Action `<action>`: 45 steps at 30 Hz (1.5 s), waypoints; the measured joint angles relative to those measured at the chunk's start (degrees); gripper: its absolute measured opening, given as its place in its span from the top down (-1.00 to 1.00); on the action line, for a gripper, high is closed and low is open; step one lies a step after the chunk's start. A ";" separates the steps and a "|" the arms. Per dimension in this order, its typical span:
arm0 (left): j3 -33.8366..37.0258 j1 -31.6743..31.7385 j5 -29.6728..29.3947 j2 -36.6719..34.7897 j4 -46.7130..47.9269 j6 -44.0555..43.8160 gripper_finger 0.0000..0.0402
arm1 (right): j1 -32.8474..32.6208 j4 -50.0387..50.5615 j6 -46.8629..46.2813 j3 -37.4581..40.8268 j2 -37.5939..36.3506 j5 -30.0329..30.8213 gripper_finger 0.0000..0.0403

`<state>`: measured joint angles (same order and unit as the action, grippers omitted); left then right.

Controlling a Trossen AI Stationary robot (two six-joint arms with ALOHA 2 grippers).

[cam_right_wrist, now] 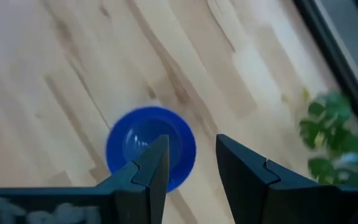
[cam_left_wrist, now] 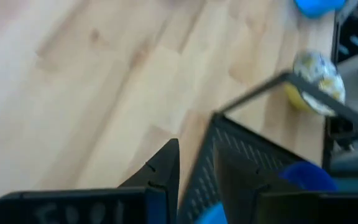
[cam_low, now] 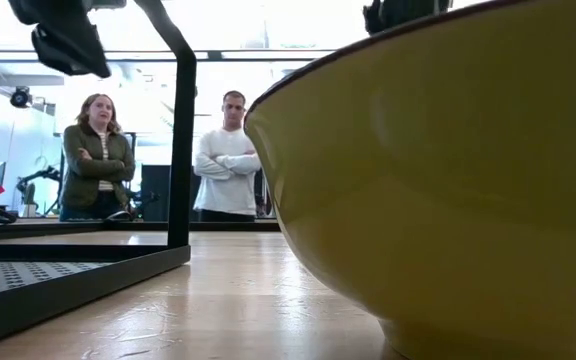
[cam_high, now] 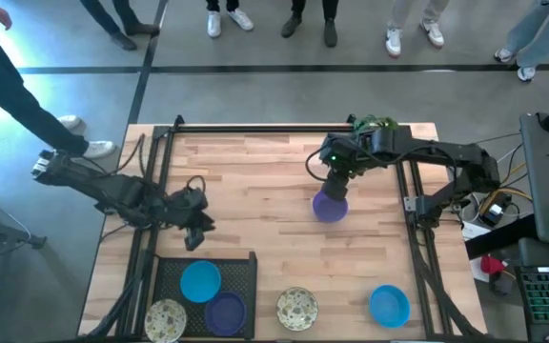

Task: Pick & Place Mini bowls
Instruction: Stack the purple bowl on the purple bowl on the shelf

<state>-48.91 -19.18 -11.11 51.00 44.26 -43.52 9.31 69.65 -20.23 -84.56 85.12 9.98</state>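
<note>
A purple mini bowl [cam_high: 330, 208] sits upright on the wooden table right of centre. My right gripper [cam_high: 336, 187] hangs above it, open and pointing steeply down. In the right wrist view the bowl [cam_right_wrist: 143, 149] shows past the open fingers [cam_right_wrist: 191, 163], clear of them. My left gripper [cam_high: 196, 231] is open and holds nothing, above the far edge of the black tray [cam_high: 244, 276]. A blue bowl [cam_high: 200, 281], a purple bowl [cam_high: 225, 312] and a speckled bowl [cam_high: 165, 320] lie in the tray. A speckled bowl [cam_high: 296, 307] and a blue bowl [cam_high: 389, 305] rest on the table near the front edge.
A green plant [cam_high: 375, 124] stands at the far edge behind my right arm, and also shows in the right wrist view [cam_right_wrist: 334, 140]. Black frame rails [cam_high: 165, 171] run along both sides. The yellow wall of a bowl [cam_low: 448, 180] fills the right half of the low view. People stand beyond the table's far edge.
</note>
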 joint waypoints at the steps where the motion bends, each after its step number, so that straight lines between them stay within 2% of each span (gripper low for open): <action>1: -0.13 0.00 -1.38 -0.41 -0.20 0.48 0.55 | 0.35 -0.02 -1.35 1.05 0.00 0.00 0.37; 8: -1.90 0.00 -10.22 -1.55 -0.67 3.93 0.55 | 3.42 -1.32 -6.18 8.40 0.00 -0.22 0.37; 13: -2.99 0.00 -13.00 -1.44 -0.88 5.65 0.55 | 6.08 -5.67 -7.71 14.38 0.00 -6.75 0.37; 27: -2.90 0.02 -14.74 -1.04 -3.64 6.01 0.55 | 11.85 -19.29 -12.64 30.00 0.02 -13.93 0.37; 36: -2.81 0.11 -17.04 -1.00 -3.55 6.05 0.55 | 11.88 -21.69 -12.68 33.47 0.02 -15.11 0.37; 45: -2.81 0.33 -17.37 -1.00 -3.55 6.04 0.55 | 11.82 -32.11 -12.85 37.65 0.09 -17.59 0.37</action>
<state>-51.72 -18.85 -28.48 50.00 40.71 -37.49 21.13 37.54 -33.08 -46.92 85.21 -7.62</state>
